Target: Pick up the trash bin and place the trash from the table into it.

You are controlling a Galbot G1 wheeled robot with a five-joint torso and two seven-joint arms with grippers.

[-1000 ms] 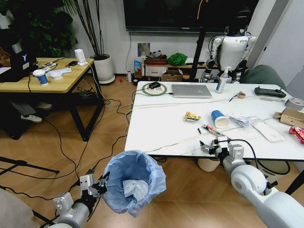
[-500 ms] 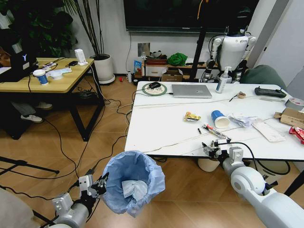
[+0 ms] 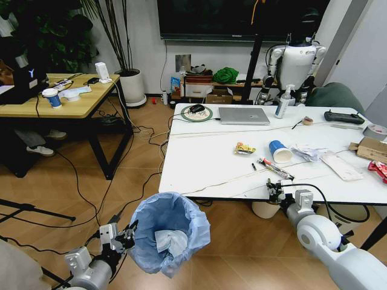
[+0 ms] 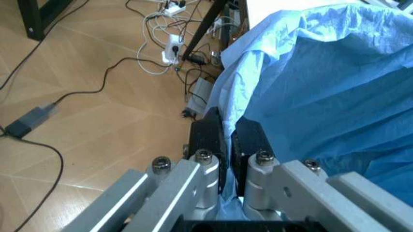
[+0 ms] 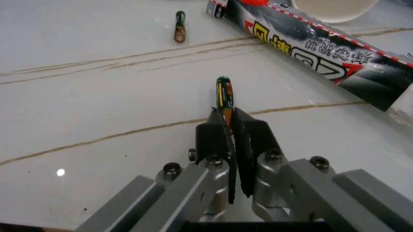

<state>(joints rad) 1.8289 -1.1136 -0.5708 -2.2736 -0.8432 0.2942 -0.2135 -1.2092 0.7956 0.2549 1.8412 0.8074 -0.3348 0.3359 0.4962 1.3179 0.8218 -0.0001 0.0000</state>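
The trash bin (image 3: 170, 232), lined with a ruffled light blue bag (image 4: 310, 82), hangs low over the floor in front of the table (image 3: 205, 169). My left gripper (image 3: 125, 234) is shut on the bag's rim (image 4: 227, 121). A white tissue lies inside. My right gripper (image 3: 275, 191) is at the table's front edge, shut on a small green-and-orange battery (image 5: 224, 96). Beyond it lie a second battery (image 5: 179, 26) and the black-and-grey tube box (image 5: 310, 43). More trash sits farther back: a blue cup (image 3: 279, 150), a yellow wrapper (image 3: 244, 147), white wrappers (image 3: 308, 153), cardboard (image 3: 370, 148) and a red packet (image 3: 380, 169).
A silver laptop (image 3: 243, 115), a tape roll (image 3: 196, 113), a spray bottle (image 3: 282, 101) and a black controller (image 3: 343, 116) stand at the table's far side. Cables (image 3: 91, 187) trail over the wooden floor. A wooden-topped table (image 3: 54, 99) is at the left.
My right gripper has come down near the table's front edge and a little to the right. The bin and left gripper have hardly moved.
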